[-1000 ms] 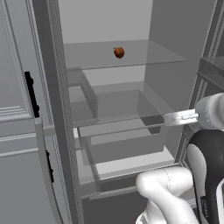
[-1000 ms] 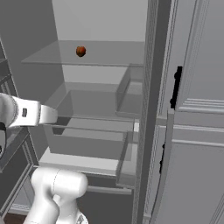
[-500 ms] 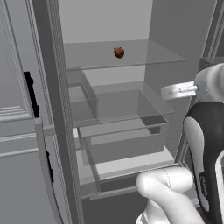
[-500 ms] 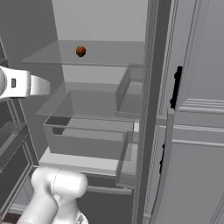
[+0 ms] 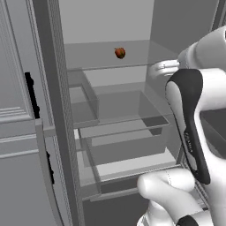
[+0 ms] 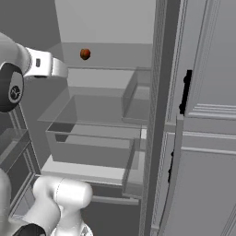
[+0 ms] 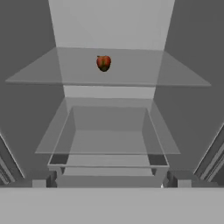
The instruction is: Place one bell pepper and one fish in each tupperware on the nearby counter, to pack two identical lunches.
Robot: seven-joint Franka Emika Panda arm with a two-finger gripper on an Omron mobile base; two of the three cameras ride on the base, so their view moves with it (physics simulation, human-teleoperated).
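Left base view: bell pepper (image 5: 119, 53) sits alone on the glass fridge shelf (image 5: 132, 66), clear drawer (image 5: 128, 132) below it; arm raised at right. Right base view: same pepper (image 6: 85, 54) towards the back of the shelf. Hand view: pepper (image 7: 103, 63) dead ahead, well apart from the hand, which is spread fully wide, holding nothing.

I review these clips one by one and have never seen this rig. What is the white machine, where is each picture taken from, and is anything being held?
The white machine is a robot arm on a driving base, in a rendered kitchen, facing an open fridge. Two pictures come from cameras on the base, behind the arm to its left and right. The third comes from a camera on the hand, looking into the fridge. One bell pepper sits on the glass shelf, with clear drawers below. The gripper's jaws are open and nothing is held.
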